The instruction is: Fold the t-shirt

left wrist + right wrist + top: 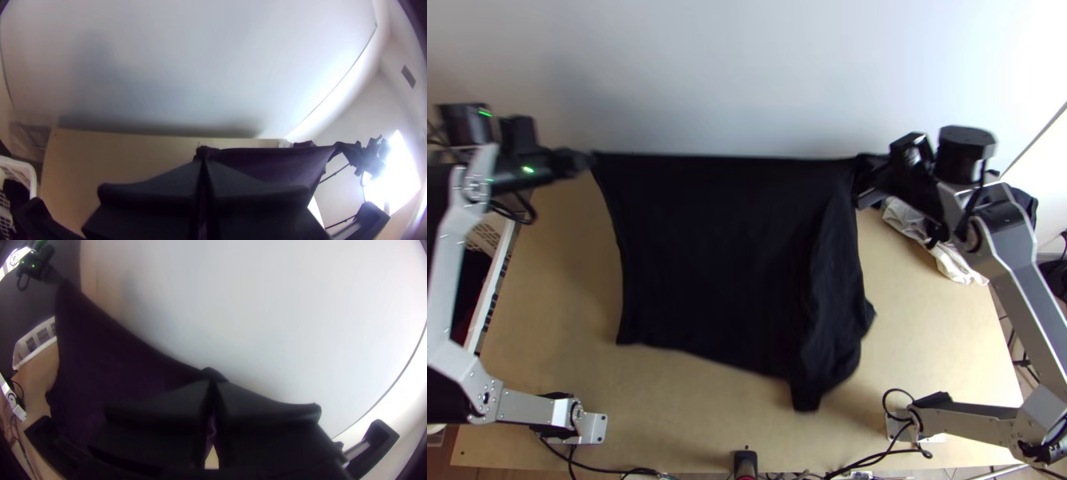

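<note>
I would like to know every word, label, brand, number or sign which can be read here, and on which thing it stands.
There are none that can be read.
Black t-shirt: no lettering can be made out.
Left arm: small green lights, but no readable text.
Right arm: any marking is too small or blurred to read.
White basket: grid openings, no readable label.

Black t-shirt (723,256) blocking the middle, open table (559,288) at its left

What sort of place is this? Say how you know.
Probably a robotics workroom: two robot arms stand at a wooden table, cables along its near edge, a black shirt stretched between the arms.
</note>
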`<state>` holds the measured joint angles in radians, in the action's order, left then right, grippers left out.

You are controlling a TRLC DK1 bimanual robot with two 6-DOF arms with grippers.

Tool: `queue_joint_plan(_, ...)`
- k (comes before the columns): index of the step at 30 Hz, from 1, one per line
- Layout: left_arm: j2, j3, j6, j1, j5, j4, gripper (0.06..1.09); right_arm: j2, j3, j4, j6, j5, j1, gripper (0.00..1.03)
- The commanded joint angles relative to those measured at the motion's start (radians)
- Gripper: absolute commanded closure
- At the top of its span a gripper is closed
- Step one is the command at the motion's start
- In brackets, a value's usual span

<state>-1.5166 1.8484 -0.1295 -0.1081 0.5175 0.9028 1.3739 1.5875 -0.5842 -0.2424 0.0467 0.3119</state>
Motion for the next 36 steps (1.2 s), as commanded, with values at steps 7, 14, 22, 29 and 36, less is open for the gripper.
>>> queue_joint_plan(7, 0.210, 0.198, -0.013, -0.073, 0.041, -0.119, 1.05, -0.093, 0.190, 0.020, -0.061, -0.073, 0.032, 1.00)
queue_joint_plan(14, 0.322, 0.199, -0.009, -0.090, 0.038, -0.140, 1.05, -0.185, 0.230, 0.072, -0.087, -0.093, 0.064, 1.00)
queue_joint_plan(22, 0.454, 0.212, 0.019, -0.093, 0.038, -0.137, 1.05, -0.248, 0.333, 0.017, -0.123, -0.100, 0.093, 1.00)
queue_joint_plan(29, 0.526, 0.222, 0.019, -0.114, 0.039, -0.108, 1.05, -0.346, 0.358, -0.092, -0.140, -0.108, 0.096, 1.00)
queue_joint_plan(36, 0.573, 0.236, 0.019, -0.099, 0.045, -0.007, 1.05, -0.414, 0.350, -0.241, -0.089, -0.119, 0.096, 1.00)
